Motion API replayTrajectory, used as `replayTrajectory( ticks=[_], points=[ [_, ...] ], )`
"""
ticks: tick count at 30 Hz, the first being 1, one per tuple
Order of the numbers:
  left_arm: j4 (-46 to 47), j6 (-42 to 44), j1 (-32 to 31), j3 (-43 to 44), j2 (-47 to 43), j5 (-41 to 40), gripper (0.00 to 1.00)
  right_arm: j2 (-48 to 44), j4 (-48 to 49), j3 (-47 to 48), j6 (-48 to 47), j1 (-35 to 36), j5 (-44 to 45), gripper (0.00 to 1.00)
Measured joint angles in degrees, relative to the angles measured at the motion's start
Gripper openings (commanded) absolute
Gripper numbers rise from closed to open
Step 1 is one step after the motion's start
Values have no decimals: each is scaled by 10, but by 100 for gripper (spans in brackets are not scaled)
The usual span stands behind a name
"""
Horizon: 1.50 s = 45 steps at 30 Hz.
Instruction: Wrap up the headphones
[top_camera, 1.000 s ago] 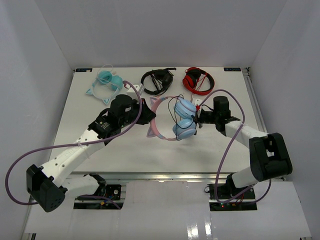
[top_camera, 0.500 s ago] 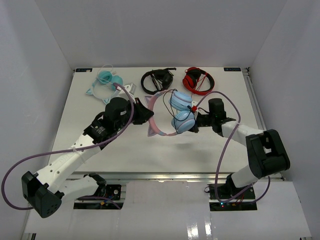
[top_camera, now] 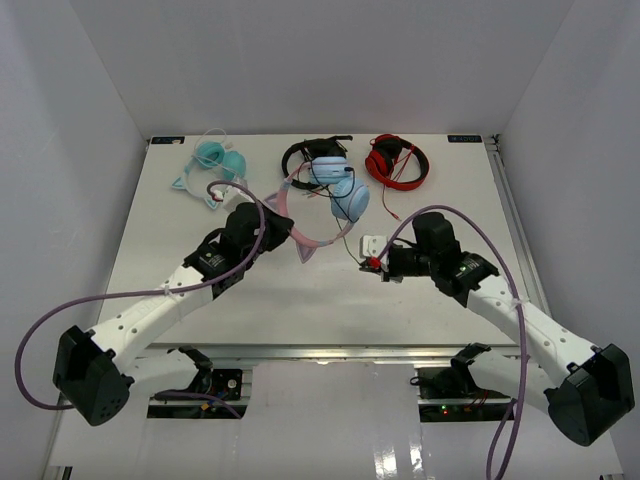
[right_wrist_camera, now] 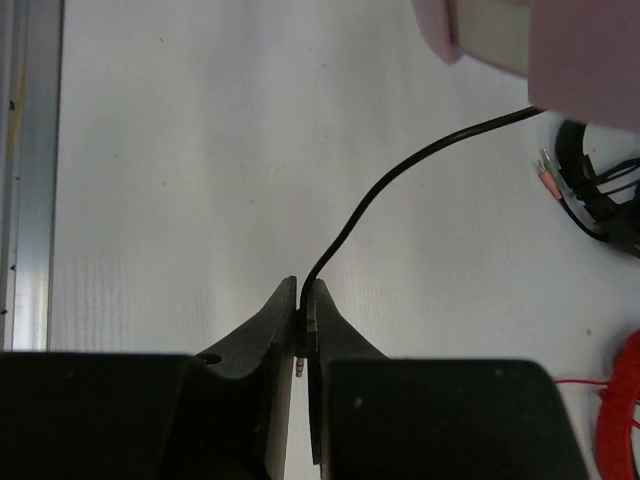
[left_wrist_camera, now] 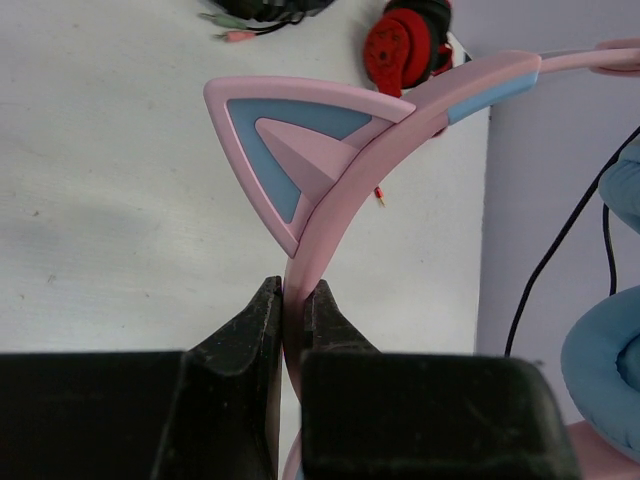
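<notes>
The headphones (top_camera: 318,236) hang above the table's middle, pink cat-ear headband low and both light blue earcups (top_camera: 349,201) toward the back. My left gripper (top_camera: 276,224) is shut on the headband (left_wrist_camera: 330,215) just below one cat ear (left_wrist_camera: 285,150), which the left wrist view shows pinched between the jaws (left_wrist_camera: 293,295). The thin black cable (right_wrist_camera: 400,175) runs from the earcups down to my right gripper (top_camera: 374,262). That gripper (right_wrist_camera: 301,291) is shut on the cable's plug end, its metal tip showing between the fingers.
Along the back edge lie teal-cupped cat-ear headphones (top_camera: 212,165), black headphones (top_camera: 303,155) partly behind the lifted earcups, and red headphones (top_camera: 397,160). White walls close in the table (top_camera: 200,300) on three sides. A metal rail runs along its right side (top_camera: 512,215).
</notes>
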Motion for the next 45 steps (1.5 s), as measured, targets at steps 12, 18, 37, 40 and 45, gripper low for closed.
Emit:
replayTrajectory(
  ticks=[12,18,37,40,45],
  points=[
    [-78,-17,0,37,155,-82,0,16,-120,97,-116,95,289,8],
    [-103,35,0,58,204,-60,0,60,-126,108,-143,142,356,8],
    [-127,167,-3,97,348,12,36,247,-28,113,-97,196,425,46],
    [-124,169,-3,101,349,16,66,250,-19,114,-91,193,425,68],
    [-124,176,-4,101,336,27,85,220,-37,114,-87,183,400,86]
  ],
)
